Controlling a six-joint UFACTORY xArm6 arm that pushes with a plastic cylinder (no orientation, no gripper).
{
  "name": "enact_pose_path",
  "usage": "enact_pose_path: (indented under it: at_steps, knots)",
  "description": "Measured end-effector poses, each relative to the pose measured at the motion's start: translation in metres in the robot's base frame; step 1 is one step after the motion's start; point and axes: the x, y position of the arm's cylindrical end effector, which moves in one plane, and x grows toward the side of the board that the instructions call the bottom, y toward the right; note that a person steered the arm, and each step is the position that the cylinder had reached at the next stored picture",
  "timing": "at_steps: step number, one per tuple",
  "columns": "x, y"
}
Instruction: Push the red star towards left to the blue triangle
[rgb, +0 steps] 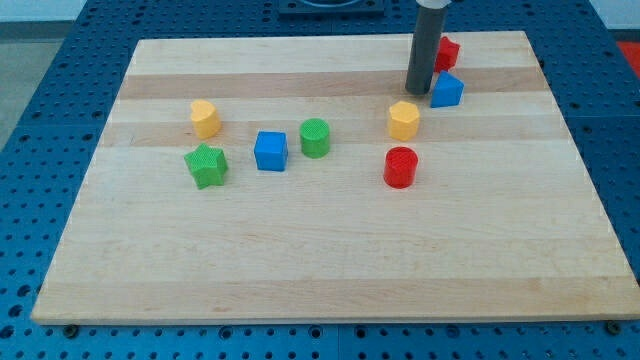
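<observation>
red plastic star block (447, 52) — I see it flat near board's top right, partly hidden | blue plastic triangle block (447, 90) — flat, just below it, seemingly touching

A lab or test bench.
A wooden board (330, 250) lies on a blue metal table (40, 60) drilled with a regular grid of holes.

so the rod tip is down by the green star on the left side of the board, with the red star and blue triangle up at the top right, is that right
Not quite: the camera view shows my tip at the view's top right, just left of the blue triangle and the partly hidden red star, not by the green star. The green star does sit on the board's left side, and the other two are at the top right.
</observation>
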Motion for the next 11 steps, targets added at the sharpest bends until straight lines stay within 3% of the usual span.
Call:
enact_pose_path:
  at_steps: [2,5,8,11]
  knots:
    - [-0.018,0.000]
    - [-0.088,-0.001]
    - [-0.083,0.021]
    - [-0.051,0.026]
